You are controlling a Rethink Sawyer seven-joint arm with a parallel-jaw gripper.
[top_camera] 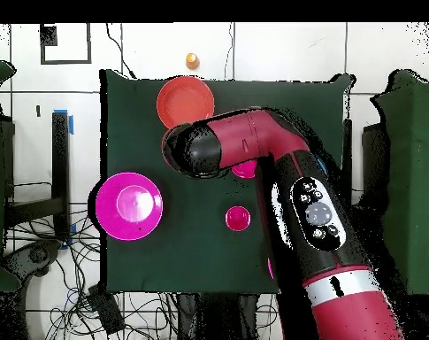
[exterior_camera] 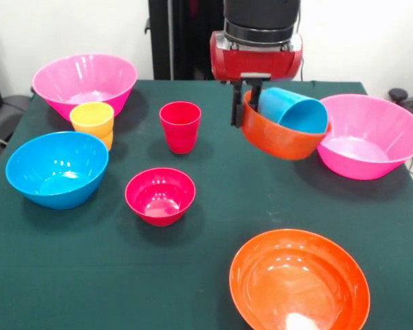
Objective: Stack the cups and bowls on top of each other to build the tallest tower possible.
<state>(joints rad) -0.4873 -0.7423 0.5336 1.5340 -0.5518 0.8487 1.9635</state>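
Observation:
In the front view my gripper [exterior_camera: 244, 103] is shut on the rim of the small orange bowl [exterior_camera: 275, 139], one finger outside and one inside. The bowl hangs tilted well above the table. The blue cup [exterior_camera: 294, 110] lies on its side inside it. The yellow cup [exterior_camera: 92, 115] sits nested in the orange cup [exterior_camera: 106, 141] at the left. The red cup [exterior_camera: 180, 126] stands upright in the middle and also shows in the overhead view [top_camera: 238, 218]. In the overhead view the arm [top_camera: 253, 146] hides the gripper.
One pink bowl [exterior_camera: 372, 137] [top_camera: 129, 204] sits right beside the held bowl; the other [exterior_camera: 86, 81] is at far left. The blue bowl [exterior_camera: 57, 168], the crimson bowl [exterior_camera: 160, 196] and the wide orange bowl [exterior_camera: 299, 282] [top_camera: 184, 99] stand nearer the front edge.

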